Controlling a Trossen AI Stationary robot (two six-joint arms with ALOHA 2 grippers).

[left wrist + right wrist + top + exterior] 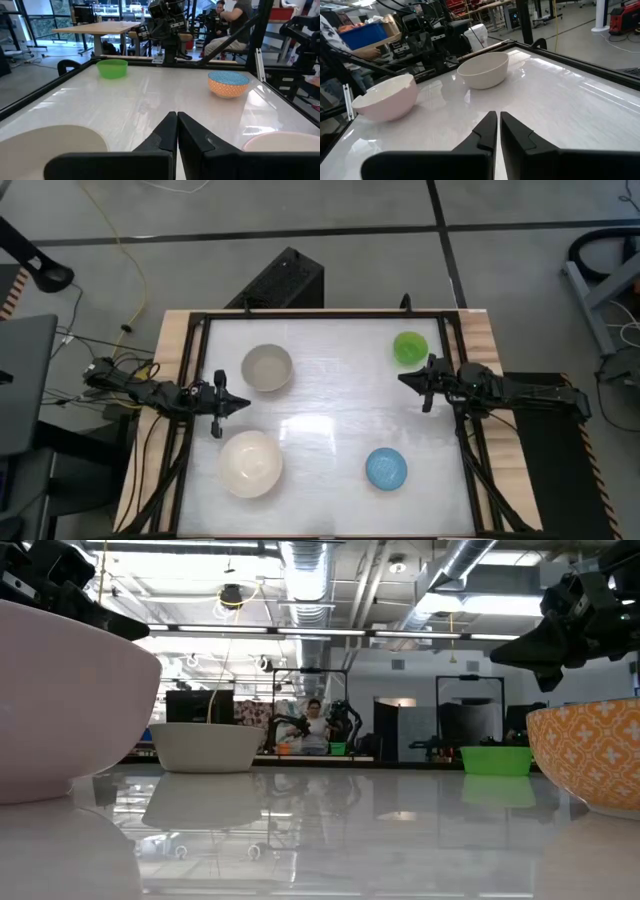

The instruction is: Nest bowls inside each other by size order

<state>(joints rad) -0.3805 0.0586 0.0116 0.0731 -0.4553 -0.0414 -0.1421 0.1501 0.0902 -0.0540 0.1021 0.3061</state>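
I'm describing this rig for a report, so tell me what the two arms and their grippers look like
Both arms are dark, near black, built of jointed segments. Each ends in a two-finger gripper: the left gripper and right gripper have flat black fingers that taper to narrow tips, seen close in the wrist views. Thin dark cables trail from the left arm's base over the table edge. Small white markings show on the joints.

The middle of the table (325, 395) is open; four bowls sit apart, one near each corner.
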